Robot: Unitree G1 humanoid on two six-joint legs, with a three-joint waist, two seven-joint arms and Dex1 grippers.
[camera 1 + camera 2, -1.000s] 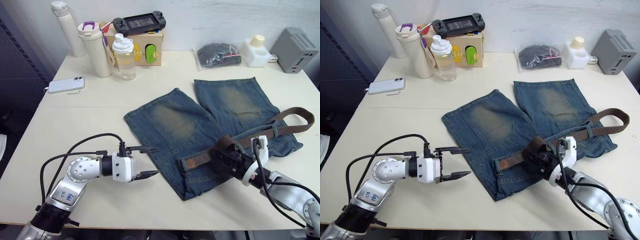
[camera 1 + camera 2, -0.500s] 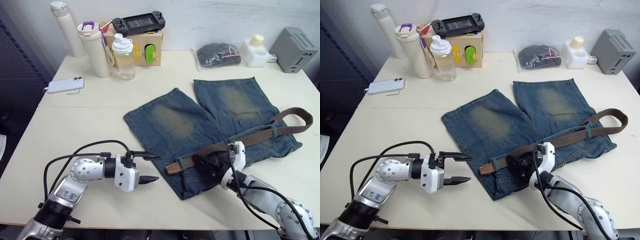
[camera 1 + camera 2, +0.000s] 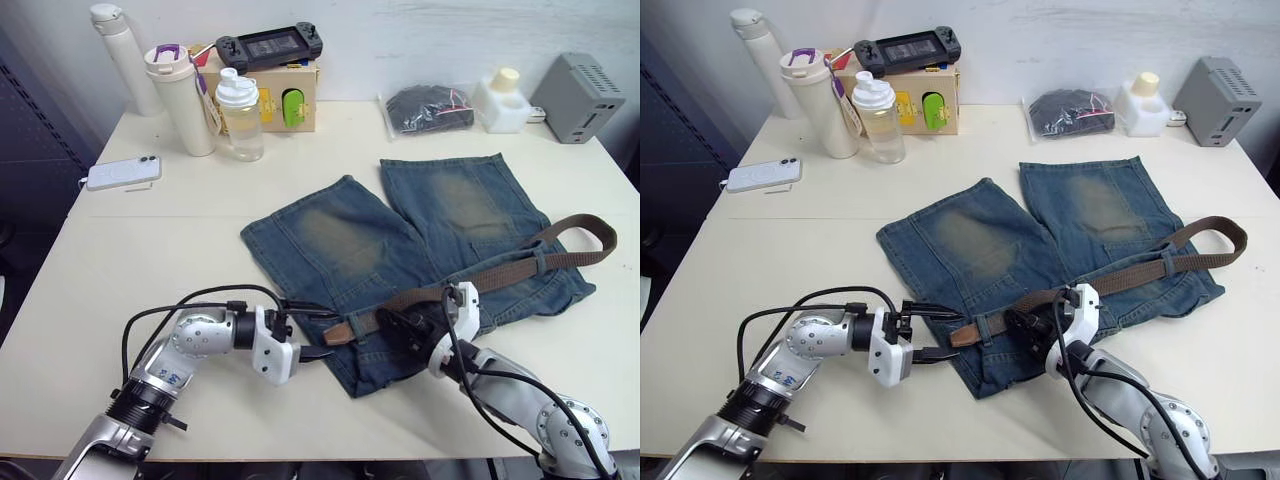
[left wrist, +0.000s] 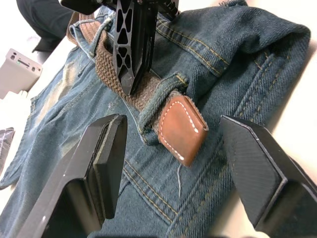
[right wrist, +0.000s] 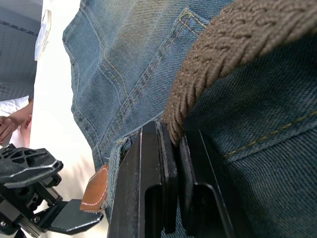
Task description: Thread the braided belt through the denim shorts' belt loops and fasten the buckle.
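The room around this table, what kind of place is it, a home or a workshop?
Probably a lab or office test bench, not a home: a plain table against a white wall holds a handheld game console, a phone and a grey box.

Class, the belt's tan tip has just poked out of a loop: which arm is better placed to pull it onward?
Left: the open left gripper brackets the tan tip past the belt loop. The right gripper is shut on the braided belt behind it.
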